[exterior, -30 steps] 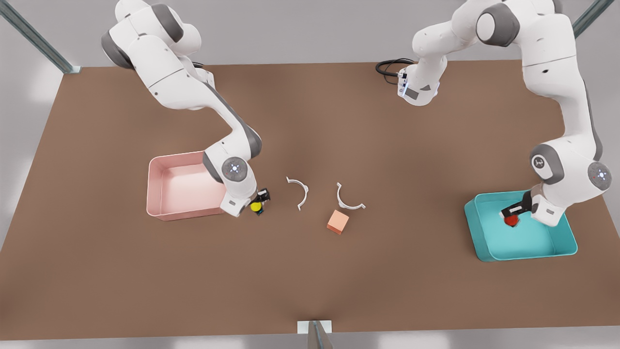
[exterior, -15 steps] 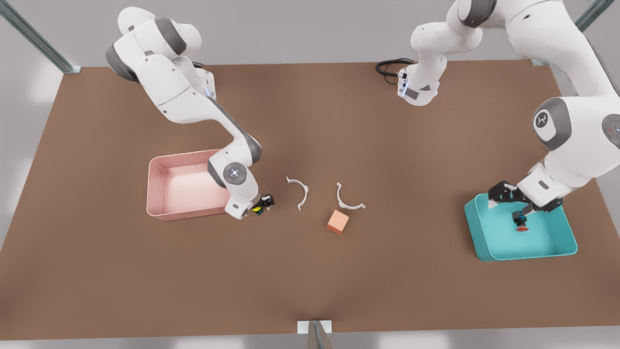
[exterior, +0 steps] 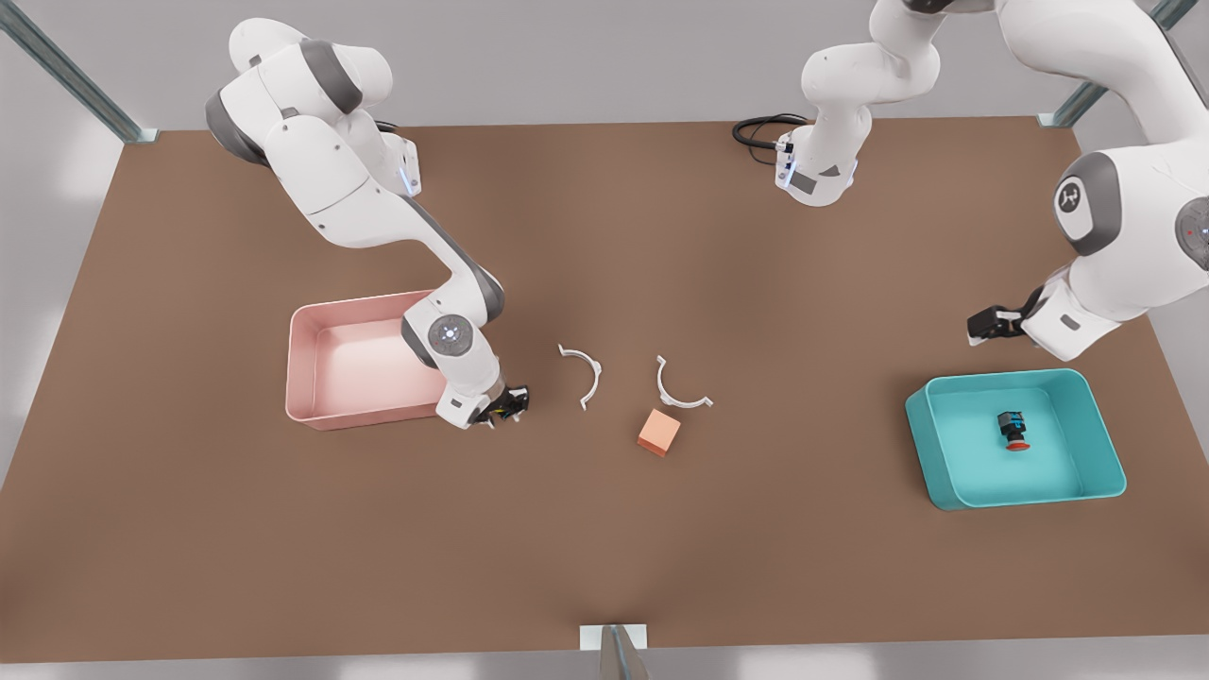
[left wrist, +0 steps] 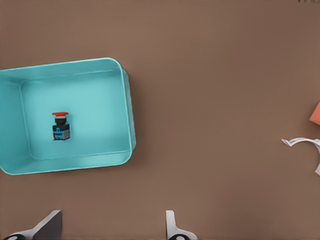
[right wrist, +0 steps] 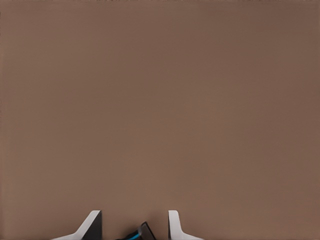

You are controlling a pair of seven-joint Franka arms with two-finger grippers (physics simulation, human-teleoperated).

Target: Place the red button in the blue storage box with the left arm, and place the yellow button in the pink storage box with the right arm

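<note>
The red button (exterior: 1013, 430) lies on its side on the floor of the blue storage box (exterior: 1100, 477), also seen in the left wrist view as red button (left wrist: 60, 125) inside blue storage box (left wrist: 127, 115). My left gripper (exterior: 987, 326) hangs open above the table, behind the box and apart from it; its tips frame only bare table. My right gripper (exterior: 505, 406) is low beside the pink storage box (exterior: 307, 364), shut on the yellow button (right wrist: 141, 232), whose black body with a blue mark shows between the fingers; its cap is mostly hidden.
Two white curved brackets (exterior: 587, 371) (exterior: 678, 389) lie mid-table, with a small orange cube (exterior: 658, 432) just in front of them. A black cable (exterior: 760, 132) coils at the back by the left arm's base. The brackets and cube lie between the boxes.
The left gripper let go of the red button in the blue box, then rose and drew back behind it. The right gripper tilted over, turning the yellow button's cap out of sight.
</note>
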